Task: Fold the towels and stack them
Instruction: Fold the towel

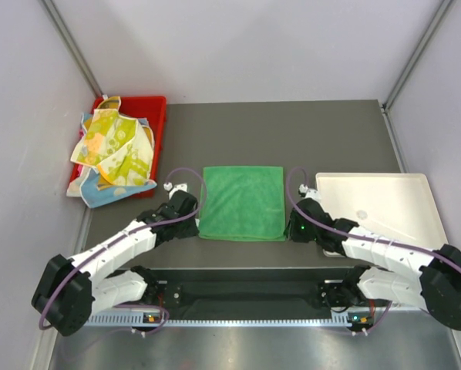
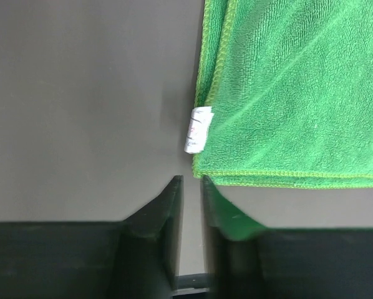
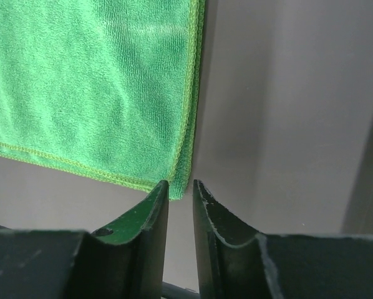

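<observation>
Left gripper (image 2: 191,179), right gripper (image 3: 179,184): jaws narrowly parted, empty; corners of plain green square terry towel (image 1: 242,202) just ahead. Risk: pinch catches top layer only, fold skews.

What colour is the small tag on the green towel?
White tag; clearest in the left wrist view.

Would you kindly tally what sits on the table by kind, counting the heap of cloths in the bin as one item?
Green towel, lying flat: 1
Heap of patterned towels, the number in it not clear: 1
Red bin: 1
White tray: 1
Total: 4
</observation>
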Robot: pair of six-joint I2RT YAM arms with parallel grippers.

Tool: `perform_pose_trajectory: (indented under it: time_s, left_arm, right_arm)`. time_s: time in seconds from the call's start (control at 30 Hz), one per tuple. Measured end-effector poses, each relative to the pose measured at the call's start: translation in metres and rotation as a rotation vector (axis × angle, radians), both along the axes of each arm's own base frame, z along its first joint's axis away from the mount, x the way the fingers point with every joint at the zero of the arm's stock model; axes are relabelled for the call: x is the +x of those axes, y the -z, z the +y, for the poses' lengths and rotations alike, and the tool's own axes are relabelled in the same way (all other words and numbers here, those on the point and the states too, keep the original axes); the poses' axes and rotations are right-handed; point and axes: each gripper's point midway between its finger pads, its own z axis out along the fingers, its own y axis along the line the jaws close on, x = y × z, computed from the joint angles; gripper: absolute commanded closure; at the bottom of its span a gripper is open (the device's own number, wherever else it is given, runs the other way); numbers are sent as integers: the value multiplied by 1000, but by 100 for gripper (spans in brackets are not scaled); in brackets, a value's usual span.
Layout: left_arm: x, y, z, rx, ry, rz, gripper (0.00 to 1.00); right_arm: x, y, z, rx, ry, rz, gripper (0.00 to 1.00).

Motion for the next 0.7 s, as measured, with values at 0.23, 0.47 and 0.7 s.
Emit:
perform_pose_trajectory:
  time_s: [0.23,0.47,0.7]
  left_arm:
    - [10,-17,-4,-7,-7,-31,54]
    - [81,-72,-21,-14,-38,-179,59]
    - [167,-49,-7,20,-87,-148,65]
  right_arm:
    - [11,-21,-4,-40,-3,-31,70]
    - [89,-88,10,-32,33,-168,69]
    - [164,-81,-1,-106,74,-172,67]
